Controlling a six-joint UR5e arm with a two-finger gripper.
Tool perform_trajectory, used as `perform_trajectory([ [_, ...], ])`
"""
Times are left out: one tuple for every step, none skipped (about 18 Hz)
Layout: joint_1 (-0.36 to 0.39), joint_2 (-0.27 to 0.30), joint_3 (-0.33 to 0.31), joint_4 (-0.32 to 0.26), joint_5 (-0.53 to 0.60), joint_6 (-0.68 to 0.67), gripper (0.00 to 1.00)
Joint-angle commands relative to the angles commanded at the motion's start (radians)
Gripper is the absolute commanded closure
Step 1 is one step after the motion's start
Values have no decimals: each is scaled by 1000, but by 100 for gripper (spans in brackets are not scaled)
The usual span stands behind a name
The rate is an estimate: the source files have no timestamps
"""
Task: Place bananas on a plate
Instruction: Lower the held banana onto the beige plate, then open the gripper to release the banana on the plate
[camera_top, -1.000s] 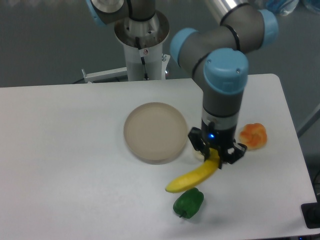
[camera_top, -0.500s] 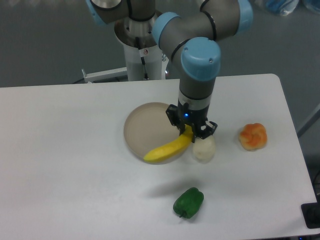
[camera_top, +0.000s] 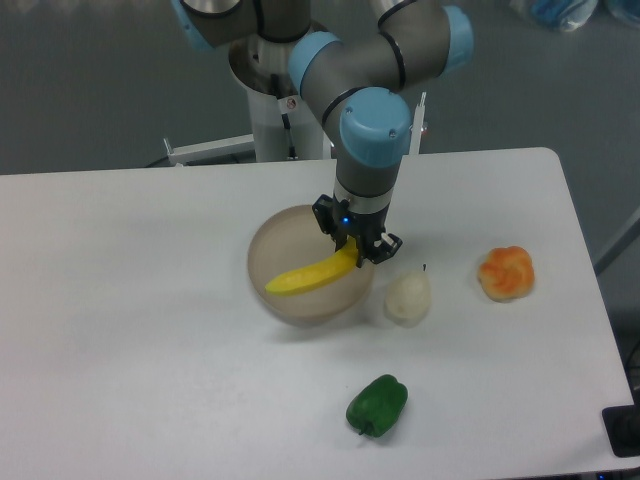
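Fixed camera, front view over a white worktop (camera_top: 150, 320). UR5e arm reaches down from the back, grey links with light blue joint caps. Gripper (camera_top: 355, 246) sits over the right part of the plate (camera_top: 290, 305), fingers clamped on the right end of the banana (camera_top: 305, 276). Small blue light glows on the gripper body.

Banana: single, bright yellow, smooth, gently curved, held nearly level, free end pointing left and slightly down. It spans most of the plate's width and sits within the plate's outline. It hangs clear above the plate surface.

Plate: round, shallow, matte beige-tan, low rim, centre of the worktop, largest item among the fruit.

Pale whitish pear (camera_top: 408, 297) stands just right of the plate, dark stem up, close to the rim but apart from the gripper. Orange lumpy fruit (camera_top: 506, 272) lies further right, well apart from the plate. Green bell pepper (camera_top: 377, 405) lies near the front edge, below the pear, well apart from the plate.

White robot pedestal (camera_top: 285, 125) stands behind the worktop with a small red mark on it. No readable writing or brand anywhere; labels too small to tell.
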Motion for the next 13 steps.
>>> perform_trajectory([
  [2, -2, -8, -1, -3, -5, 82],
  [3, -2, -22, -1, -3, -5, 82],
  [6, 0, -38, 0, -3, -5, 82],
  [6, -2, -43, 0, -3, -5, 82],
  [3, -2, -45, 0, -3, -6, 82],
  [3, -2, -49, 0, -3, -9, 82],
  [2, -2, -57, 2, -3, -12, 82],
  [3, -3, -63, 21, -3, -11, 82],
  [9, -3, -74, 35, -3, -8, 82],
  [9, -5, -88, 40, -3, -6, 82],
  [8, -11, -91, 49, -6, -8, 82],
  [8, -12, -97, 66, -6, -11, 82],
  [9, -14, -101, 86, -8, -12, 82],
])
